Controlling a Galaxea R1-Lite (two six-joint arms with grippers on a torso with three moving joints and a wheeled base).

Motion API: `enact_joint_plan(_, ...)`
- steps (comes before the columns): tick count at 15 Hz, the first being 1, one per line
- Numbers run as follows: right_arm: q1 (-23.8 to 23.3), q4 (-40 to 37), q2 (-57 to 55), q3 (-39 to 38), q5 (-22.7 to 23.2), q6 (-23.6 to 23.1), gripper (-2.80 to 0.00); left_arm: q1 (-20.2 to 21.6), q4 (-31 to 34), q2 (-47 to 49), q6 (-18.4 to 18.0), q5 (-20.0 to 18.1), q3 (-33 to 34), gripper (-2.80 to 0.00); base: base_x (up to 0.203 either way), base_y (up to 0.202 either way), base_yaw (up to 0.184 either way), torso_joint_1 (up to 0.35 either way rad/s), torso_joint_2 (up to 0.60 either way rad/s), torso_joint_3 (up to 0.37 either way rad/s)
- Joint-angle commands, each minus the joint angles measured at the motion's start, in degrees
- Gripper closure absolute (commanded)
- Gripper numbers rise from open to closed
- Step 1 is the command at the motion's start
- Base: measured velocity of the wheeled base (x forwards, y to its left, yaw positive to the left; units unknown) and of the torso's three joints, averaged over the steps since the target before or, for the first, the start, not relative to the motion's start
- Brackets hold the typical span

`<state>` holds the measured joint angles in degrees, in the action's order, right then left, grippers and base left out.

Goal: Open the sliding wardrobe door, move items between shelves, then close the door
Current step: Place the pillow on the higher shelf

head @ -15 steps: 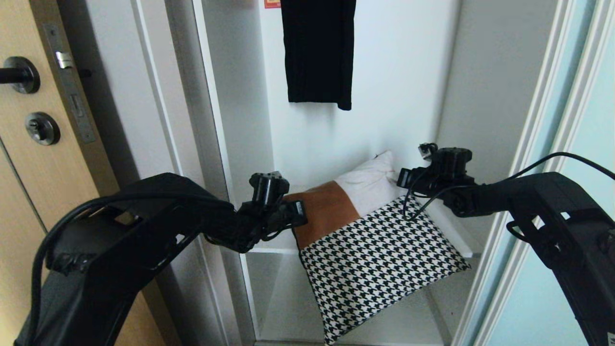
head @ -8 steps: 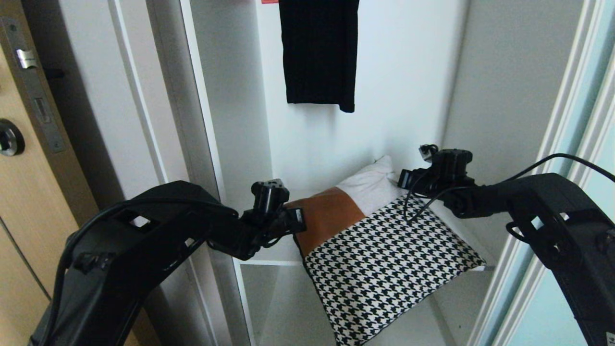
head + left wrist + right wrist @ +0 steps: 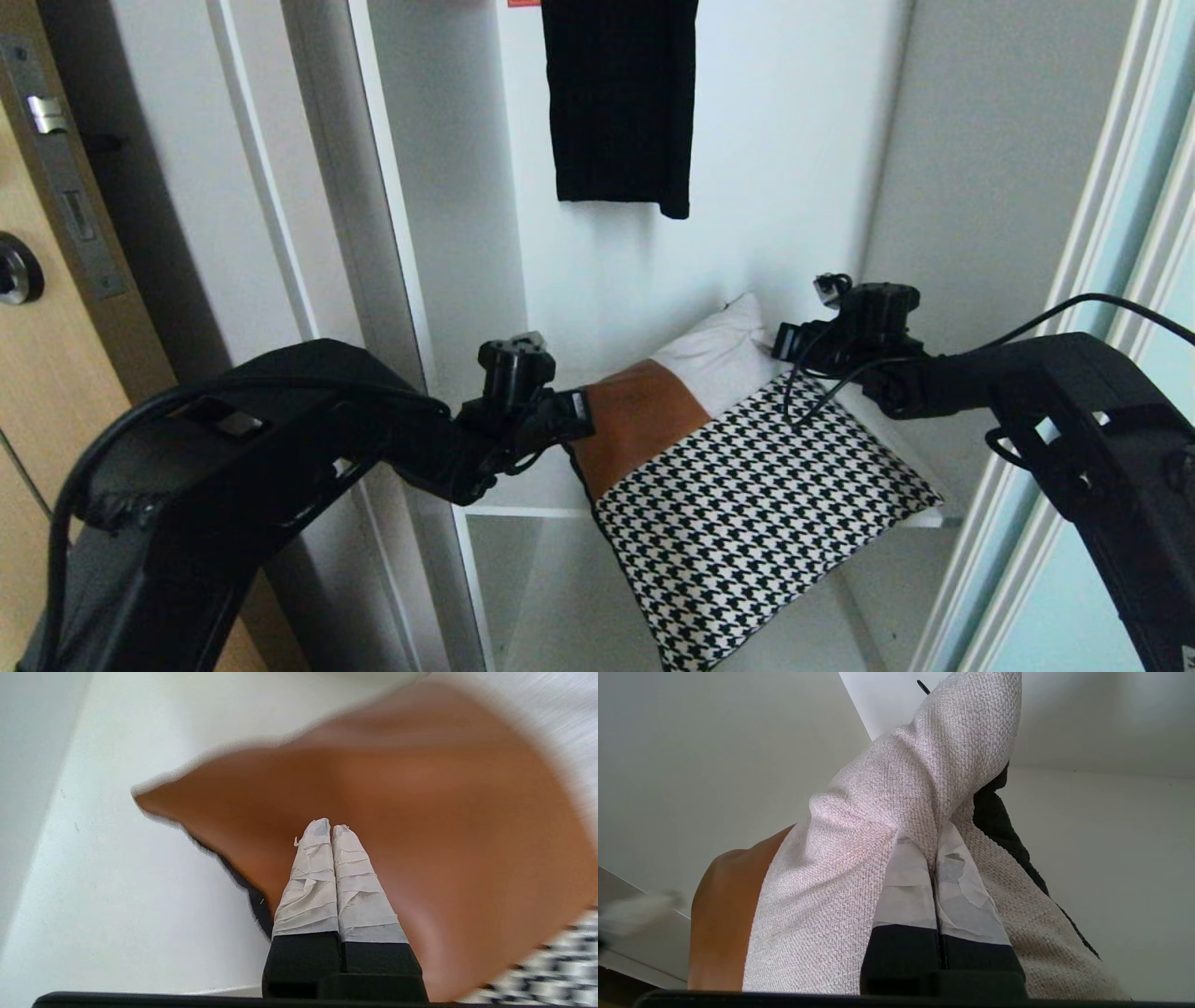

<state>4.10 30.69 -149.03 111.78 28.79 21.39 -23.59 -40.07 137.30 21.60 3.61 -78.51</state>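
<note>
Only the right pincer was clamped on the cushion (image 3: pixel 747 476), at its white corner; the left pincer was shut and empty at its brown part. The cushion lay on the shelf (image 3: pixel 523 490), houndstooth end overhanging the front edge.

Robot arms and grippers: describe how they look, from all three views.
Both arms are matte black with cut-out openings and loose black cables. The left gripper and right gripper each have two slim black fingers whose tips are wrapped in wrinkled white tape. A black camera block sits on each wrist.
</note>
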Motion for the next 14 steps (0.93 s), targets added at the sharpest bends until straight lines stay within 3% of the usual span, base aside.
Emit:
enact_joint_plan(1, 0.54, 0.68, -0.60, -0.07, -0.01, -0.12, 0.00, -0.93, -3.12, -4.51, 0.16, -2.09, 5.51, 0.00, 0.000, 0.000, 0.000, 0.000, 0.00, 0.000)
enact_joint_plan(2, 0.56, 1.04, -0.82, -0.07, -0.07, -0.12, 0.00, -1.78, -3.57, -4.87, 0.27, -5.13, 6.68, 0.00, 0.000, 0.000, 0.000, 0.000, 0.00, 0.000)
enact_joint_plan(5, 0.56, 1.13, -1.88, -0.07, -0.14, -0.04, 0.00, -2.93, 0.20, -3.20, 0.12, -5.50, 5.35, 0.00, 0.000, 0.000, 0.000, 0.000, 0.00, 0.000)
enact_joint_plan(7, 0.56, 1.44, -1.92, -0.11, -0.23, -0.04, 0.00, -2.83, 3.99, 0.08, 0.11, -5.35, 0.96, 0.00, 0.000, 0.000, 0.000, 0.000, 0.00, 0.000)
enact_joint_plan(14, 0.56, 2.27, -3.09, -0.15, -0.32, -0.12, 0.00, -1.25, 32.09, 10.02, 0.46, -4.48, -22.39, 0.00, 0.000, 0.000, 0.000, 0.000, 0.00, 0.000)
